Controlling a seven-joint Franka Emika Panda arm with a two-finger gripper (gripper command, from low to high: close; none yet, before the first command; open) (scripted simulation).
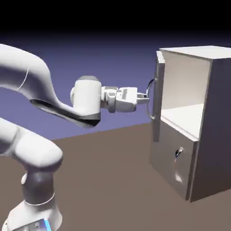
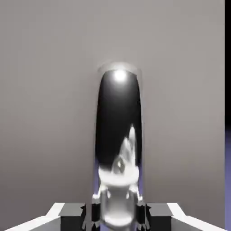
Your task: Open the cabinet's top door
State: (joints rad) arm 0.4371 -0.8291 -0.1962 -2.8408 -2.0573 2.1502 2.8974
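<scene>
The top door (image 1: 157, 97) is a flat, stiff panel that swings on a hinge. It stands partly open at about 2 o'clock in the exterior view. Its shiny chrome handle (image 2: 118, 149) looks smooth and slippery, so hold it in the middle. The pincer (image 1: 145, 96) is squeezed tight on that handle. The cabinet (image 1: 216, 131) looks heavy on the desk (image 1: 108, 180).

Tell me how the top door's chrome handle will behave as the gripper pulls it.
Handle looks like polished metal, so probably stiff, though perhaps slippery in the gripper. The top door already stands swung open, so it likely pivots rather than slides.
</scene>
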